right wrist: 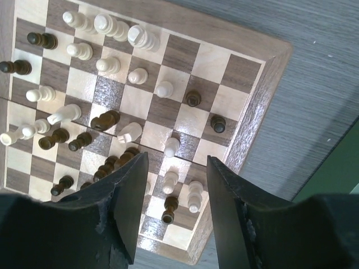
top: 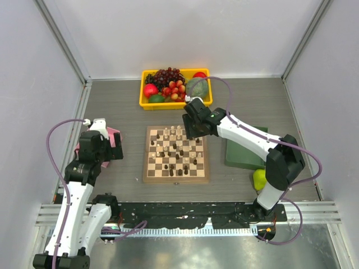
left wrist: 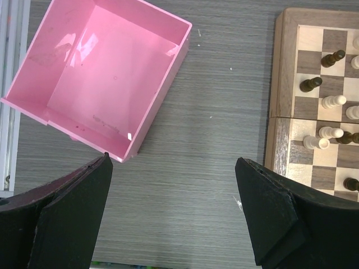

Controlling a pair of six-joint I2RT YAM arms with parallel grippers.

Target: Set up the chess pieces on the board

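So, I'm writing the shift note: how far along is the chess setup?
Early. Done: the pink tray is empty, and a few white pieces line one edge of the board. In hand: nothing; the right gripper hovers open over the board, the left gripper sits open over the table. Left: white and dark pieces mixed mid-board need sorting into ranks.

Bright, even light from overhead fills every view. White glare streaks the floor of the pink tray (left wrist: pixel 112 84) and gleams on glossy squares of the board (right wrist: pixel 180 53). Shadows on the desk (top: pixel 112 101) are soft. The black fingers (right wrist: pixel 126 207) look slightly blurred up close.
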